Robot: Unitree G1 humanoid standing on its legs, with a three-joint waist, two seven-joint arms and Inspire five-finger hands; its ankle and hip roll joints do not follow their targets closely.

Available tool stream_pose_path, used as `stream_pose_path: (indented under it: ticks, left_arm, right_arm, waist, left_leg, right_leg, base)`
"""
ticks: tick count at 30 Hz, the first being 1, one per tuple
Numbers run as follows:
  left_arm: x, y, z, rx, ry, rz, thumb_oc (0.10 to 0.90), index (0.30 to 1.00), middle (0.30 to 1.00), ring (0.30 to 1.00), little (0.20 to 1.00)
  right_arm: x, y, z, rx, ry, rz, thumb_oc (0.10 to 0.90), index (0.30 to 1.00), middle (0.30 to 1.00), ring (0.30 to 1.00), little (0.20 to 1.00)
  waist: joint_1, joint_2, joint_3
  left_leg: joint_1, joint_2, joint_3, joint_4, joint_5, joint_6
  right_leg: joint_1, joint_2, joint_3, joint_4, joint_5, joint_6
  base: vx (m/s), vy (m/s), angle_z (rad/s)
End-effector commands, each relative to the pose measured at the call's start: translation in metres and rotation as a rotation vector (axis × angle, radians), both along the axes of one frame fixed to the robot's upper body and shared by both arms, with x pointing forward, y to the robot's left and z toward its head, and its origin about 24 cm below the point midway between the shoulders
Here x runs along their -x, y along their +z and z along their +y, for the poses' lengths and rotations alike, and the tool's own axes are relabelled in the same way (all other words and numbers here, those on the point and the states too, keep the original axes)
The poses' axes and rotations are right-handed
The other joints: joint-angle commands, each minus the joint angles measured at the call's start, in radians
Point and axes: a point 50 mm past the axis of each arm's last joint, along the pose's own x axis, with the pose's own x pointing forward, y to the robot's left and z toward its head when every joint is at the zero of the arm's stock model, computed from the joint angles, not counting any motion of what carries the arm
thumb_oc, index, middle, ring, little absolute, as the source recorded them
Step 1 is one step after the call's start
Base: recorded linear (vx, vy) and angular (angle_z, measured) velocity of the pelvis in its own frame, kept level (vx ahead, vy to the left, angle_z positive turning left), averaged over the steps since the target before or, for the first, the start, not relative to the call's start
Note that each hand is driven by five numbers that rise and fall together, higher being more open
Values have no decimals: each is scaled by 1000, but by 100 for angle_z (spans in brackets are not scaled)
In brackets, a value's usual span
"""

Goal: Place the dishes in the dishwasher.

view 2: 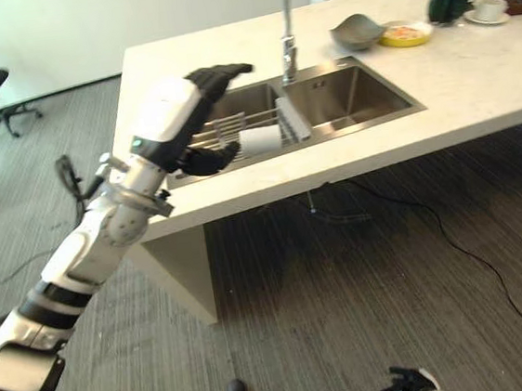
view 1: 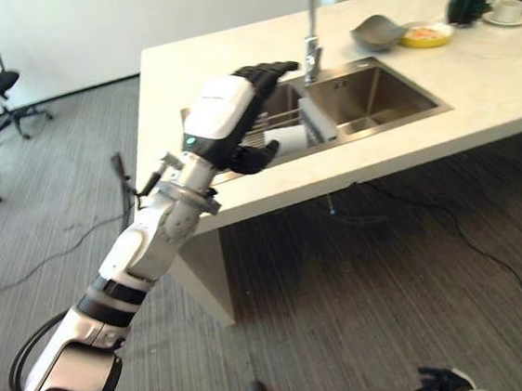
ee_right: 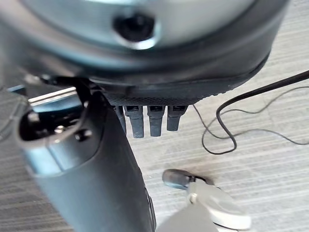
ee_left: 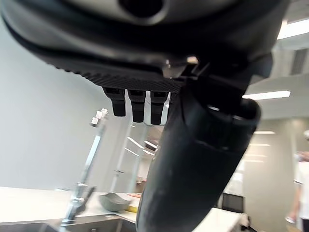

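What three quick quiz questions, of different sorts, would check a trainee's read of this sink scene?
1. True or false: the left hand grips a dish.
2. Which basin of the steel double sink holds the white cup on the wire rack? A) the robot's left B) the robot's right
3. Fill in: the grey bowl sits on the ___.

Key: 1 false, open and raised above the counter; 2 A; 3 counter.
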Motion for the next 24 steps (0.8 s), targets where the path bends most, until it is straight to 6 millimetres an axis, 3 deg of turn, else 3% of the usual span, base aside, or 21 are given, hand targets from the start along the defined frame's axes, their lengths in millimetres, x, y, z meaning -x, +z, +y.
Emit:
stream_pose_path:
  ticks: [1, 5, 8, 10, 12, 13, 14, 15, 17, 18, 19, 21, 22, 24]
  left_arm:
    - [-24, 51, 14, 39, 120, -129, 800, 900, 900, 900, 900]
    - [-39, 45, 14, 54, 176, -81, 800, 900, 900, 900, 900]
    - [-42, 37, 17, 75, 198, -48, 800, 900, 900, 900, 900]
    - [-41, 33, 21, 108, 198, -32, 800, 900, 900, 900, 900]
    - [-40, 32, 27, 151, 208, -27, 800, 900, 900, 900, 900]
    - [-39, 39, 26, 180, 204, -41, 800, 900, 900, 900, 900]
    - [-39, 43, 27, 213, 202, -56, 800, 900, 900, 900, 900]
    - [-39, 45, 26, 236, 201, -61, 800, 900, 900, 900, 900]
    - [-39, 45, 26, 236, 201, -61, 800, 900, 900, 900, 900]
    - [-38, 47, 26, 245, 198, -71, 800, 900, 900, 900, 900]
    - [-33, 53, 18, 284, 168, -105, 800, 900, 900, 900, 900]
    - [-30, 49, 17, 266, 169, -116, 800, 900, 900, 900, 900]
    - [-27, 50, 17, 252, 160, -132, 800, 900, 900, 900, 900]
    - [-24, 61, 5, 271, 123, -163, 800, 900, 900, 900, 900]
  right_arm:
    - [-18, -4, 21, -57, 35, -36, 800, 900, 900, 900, 900]
    - [-16, -6, 27, -77, 22, -30, 800, 900, 900, 900, 900]
    - [-9, -9, 32, -93, -3, -21, 800, 900, 900, 900, 900]
    - [-5, -11, 36, -104, -7, -14, 800, 900, 900, 900, 900]
    - [-9, -11, 39, -107, 23, -21, 800, 900, 900, 900, 900]
    - [-8, -11, 39, -101, 64, -14, 800, 900, 900, 900, 900]
    - [-10, -10, 39, -97, 94, -11, 800, 900, 900, 900, 900]
    - [-9, -10, 38, -86, 111, 0, 800, 900, 900, 900, 900]
    - [-9, -10, 38, -86, 111, 0, 800, 900, 900, 900, 900]
    - [-9, -10, 37, -77, 112, 8, 800, 900, 900, 900, 900]
    - [-6, -10, 32, -61, 61, 10, 800, 900, 900, 900, 900]
    - [2, -10, 27, -46, 50, 39, 800, 900, 900, 900, 900]
    - [6, -11, 29, -45, 59, 40, 800, 900, 900, 900, 900]
    - [-4, -9, 30, -59, 17, -10, 800, 900, 900, 900, 900]
  waist:
    - [0, -55, -1]
    - [-18, -46, 3]
    - [-27, -37, 4]
    - [-28, -34, 12]
    - [-14, -49, 46]
    - [1, -74, 88]
    - [15, -88, 98]
    - [22, -96, 102]
    - [22, -96, 102]
    - [27, -95, 99]
    - [37, -88, 68]
    - [39, -84, 58]
    - [41, -86, 41]
    - [23, -67, 31]
  left_leg:
    - [76, 7, 15, -8, -76, 2]
    - [74, 16, 13, -8, -57, -5]
    - [79, 21, 12, -8, -63, -11]
    - [80, 33, 9, -8, -34, -19]
    - [22, 52, -15, 153, 4, -31]
    - [-100, 32, -53, 391, 21, -40]
    - [-139, 4, -57, 432, 20, -36]
    - [-181, -27, -44, 430, 10, -26]
    - [-181, -27, -44, 430, 10, -26]
    - [-220, -57, -17, 382, -4, -11]
    - [-244, -75, 100, 197, 14, 20]
    - [-192, -59, 101, 149, 5, 30]
    - [-121, -90, 68, 100, -17, 56]
    - [-39, -98, 50, 10, -19, 86]
  right_leg:
    - [-61, -23, 11, 12, 30, 40]
    - [-60, -11, 10, 12, 32, 29]
    - [-54, -1, 5, 17, 12, 22]
    - [-61, 10, 8, 22, 16, 10]
    - [-62, 24, 19, 26, 12, -12]
    - [-40, 24, 17, 22, 4, -34]
    - [-28, 20, 13, 16, 2, -39]
    - [-19, 17, 1, 13, 0, -39]
    - [-19, 17, 1, 13, 0, -39]
    - [-11, 19, -5, 12, -6, -35]
    - [3, 26, -4, 12, -27, -16]
    - [9, 22, -4, 17, -28, -10]
    - [13, -6, -22, 90, -24, 18]
    - [-77, -12, -14, 275, 9, 47]
  base:
    - [17, -52, 9]
    - [13, -92, -11]
    - [56, -74, -2]
    - [33, -89, 5]
    - [-38, -183, 3]
    - [-32, -256, 10]
    - [49, -223, 19]
    - [72, -86, 18]
    - [56, -19, 22]
    - [280, 64, 52]
    - [338, 129, 68]
    - [225, 154, 38]
    - [181, 158, -12]
    - [159, 188, -39]
